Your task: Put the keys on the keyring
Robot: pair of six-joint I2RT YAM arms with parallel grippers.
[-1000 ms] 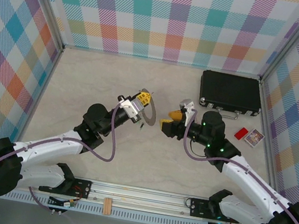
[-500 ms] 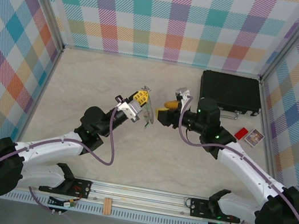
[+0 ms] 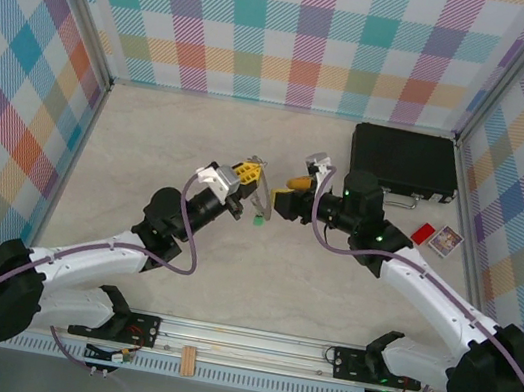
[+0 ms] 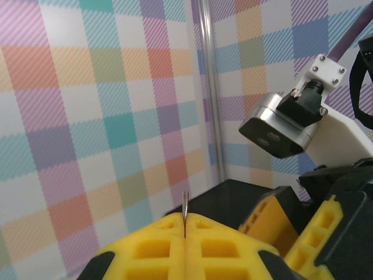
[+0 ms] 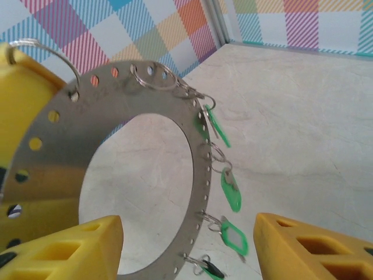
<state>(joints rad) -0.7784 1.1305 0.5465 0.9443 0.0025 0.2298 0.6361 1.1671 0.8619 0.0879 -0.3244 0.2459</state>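
The keyring, a flat grey metal ring with small holes, is held upright off the table. My left gripper is shut on its rim, and the ring's thin edge pokes up between that gripper's yellow pads. Several keys with green tags hang on small wire loops along the ring's right edge; one green tag dangles below. My right gripper is open, its yellow fingers on either side of the ring's lower part without touching it. In the top view the right gripper sits just right of the ring.
A black rectangular case lies at the back right. A small red item and a card lie near the right wall. Plaid walls enclose the beige tabletop.
My right gripper has moved left and slightly back, closing in on the ring. The left gripper has turned a little, tilting the ring, which stays in its grip.
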